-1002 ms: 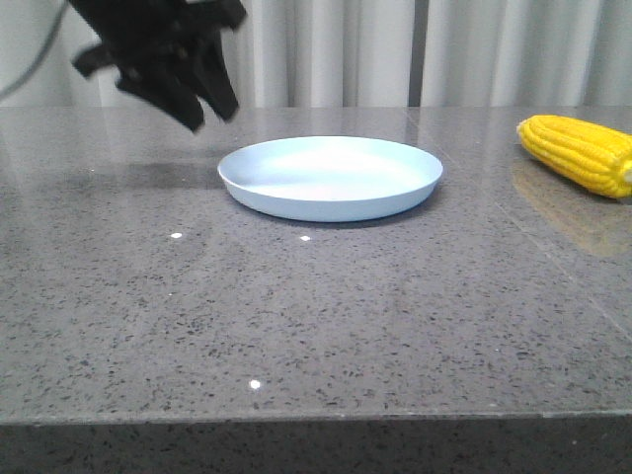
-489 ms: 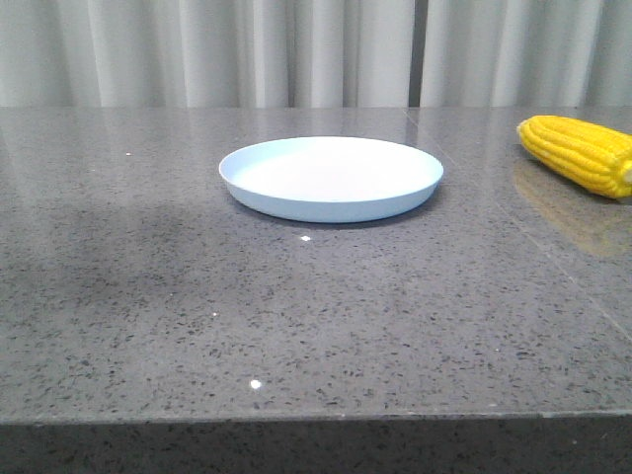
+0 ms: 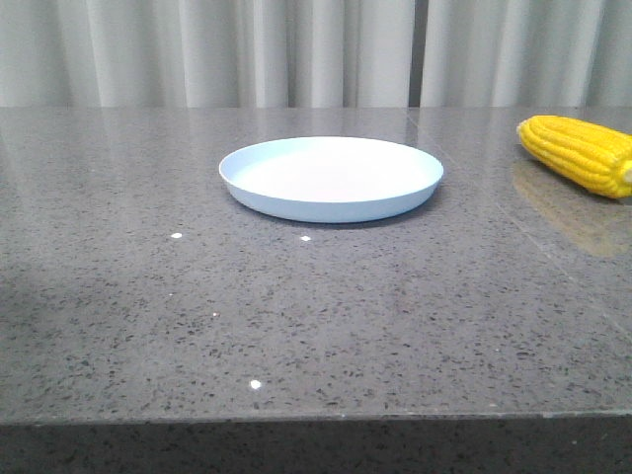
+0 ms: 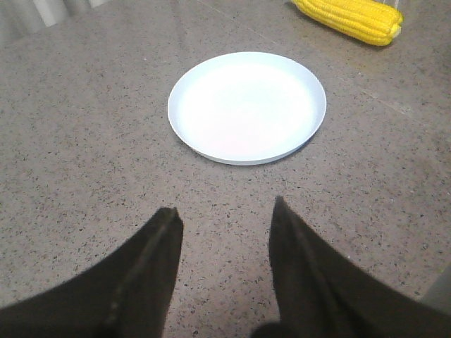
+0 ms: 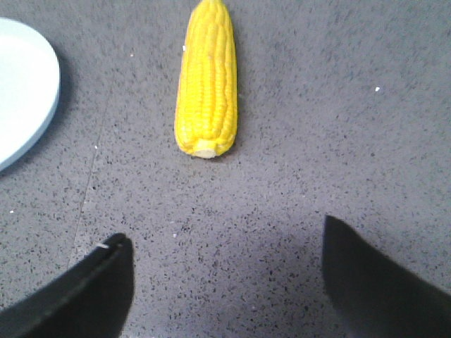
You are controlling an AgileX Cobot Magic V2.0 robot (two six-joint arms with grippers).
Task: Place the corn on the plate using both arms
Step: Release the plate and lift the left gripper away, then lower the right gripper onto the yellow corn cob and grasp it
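The pale blue-white plate sits empty near the middle of the grey stone table; it also shows in the left wrist view and, as an edge, in the right wrist view. The yellow corn lies on the table at the far right, apart from the plate, also in the left wrist view and the right wrist view, its pale cut end toward the right gripper. My left gripper is open and empty, short of the plate. My right gripper is open and empty, short of the corn. Neither gripper shows in the front view.
The speckled grey table has a front edge low in the front view. White curtains hang behind the table's far edge.
The left gripper, seen at the upper left of the front view a second ago, has left that view. The plate and the corn have not moved.
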